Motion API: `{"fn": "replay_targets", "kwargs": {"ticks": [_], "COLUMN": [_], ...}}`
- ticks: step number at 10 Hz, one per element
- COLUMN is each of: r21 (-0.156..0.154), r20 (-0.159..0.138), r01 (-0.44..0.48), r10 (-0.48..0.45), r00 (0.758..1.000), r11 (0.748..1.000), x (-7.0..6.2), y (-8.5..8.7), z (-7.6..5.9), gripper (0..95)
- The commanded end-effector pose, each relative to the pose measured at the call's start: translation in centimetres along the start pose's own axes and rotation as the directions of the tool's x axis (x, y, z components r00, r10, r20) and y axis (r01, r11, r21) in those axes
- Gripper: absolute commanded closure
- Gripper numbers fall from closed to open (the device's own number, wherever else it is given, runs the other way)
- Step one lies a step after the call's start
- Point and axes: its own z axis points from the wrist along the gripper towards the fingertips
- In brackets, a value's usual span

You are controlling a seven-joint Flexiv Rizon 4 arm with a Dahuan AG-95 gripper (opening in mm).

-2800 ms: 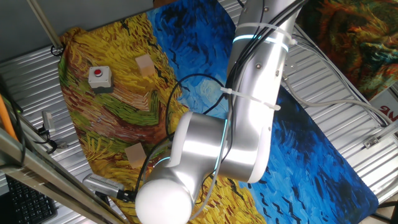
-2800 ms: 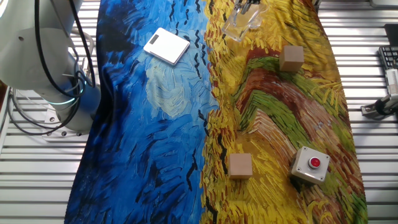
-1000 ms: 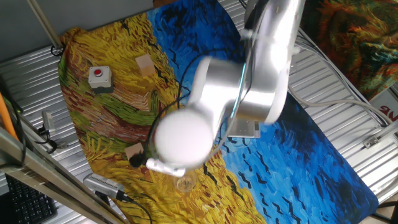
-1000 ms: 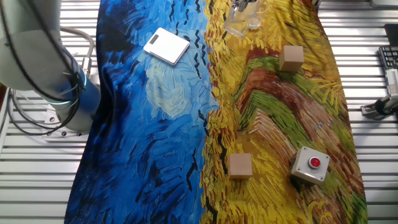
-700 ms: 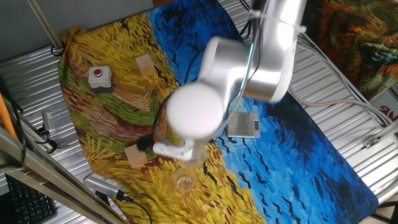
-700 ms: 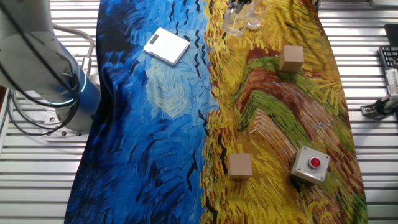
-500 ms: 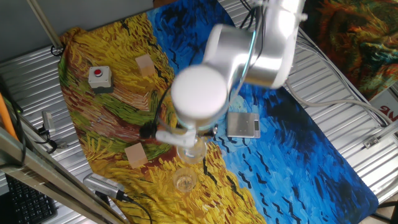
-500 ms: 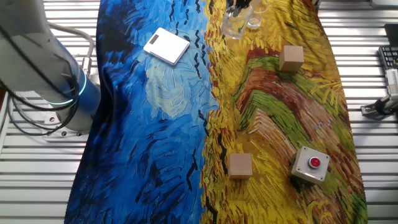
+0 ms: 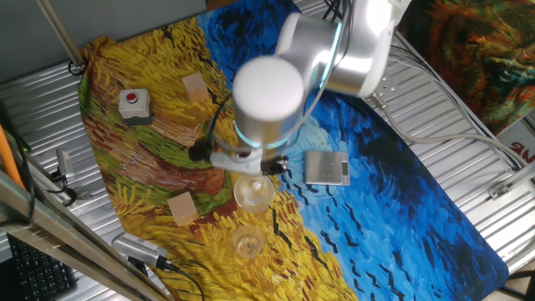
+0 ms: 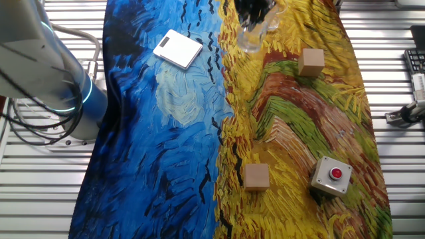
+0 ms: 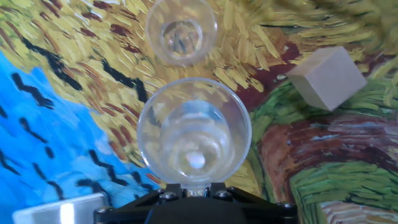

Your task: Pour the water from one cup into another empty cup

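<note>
Silver arm (image 9: pixel 334 50), cyan ring, black cables

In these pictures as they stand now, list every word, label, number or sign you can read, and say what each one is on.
None can be read.
The red fragment at the right edge of one fixed view is cut off.
The white flat device and the red button box show no lettering.

Clear tumbler (image 11: pixel 194 134) over blue-and-yellow swirled cloth (image 11: pixel 37 118).
</note>
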Motion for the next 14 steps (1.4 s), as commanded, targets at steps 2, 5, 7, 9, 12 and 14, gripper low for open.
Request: {"fn": "replay_targets", "kwargs": {"ticks": [2, 5, 7, 9, 12, 14], "r21": [0.016, 0.026, 0.040, 0.054, 0.051, 0.053], "r20": [0.042, 0.088, 0.138, 0.170, 0.216, 0.249], "r01": [0.010, 0.014, 0.017, 0.018, 0.023, 0.027], "r10": [-0.011, -0.016, -0.022, -0.027, -0.033, -0.040], "r00": [0.999, 0.996, 0.990, 0.985, 0.976, 0.968], "r11": [1.000, 1.000, 0.999, 0.998, 0.998, 0.998], "x": [1.2, 1.9, 2.1, 2.0, 1.9, 1.8], "y": [-1.0, -1.7, -1.9, -1.9, -2.0, -2.0], "z": [1.1, 2.2, 2.8, 3.1, 3.7, 4.3], "gripper": [95.0, 95.0, 95.0, 95.0, 95.0, 95.0]}}
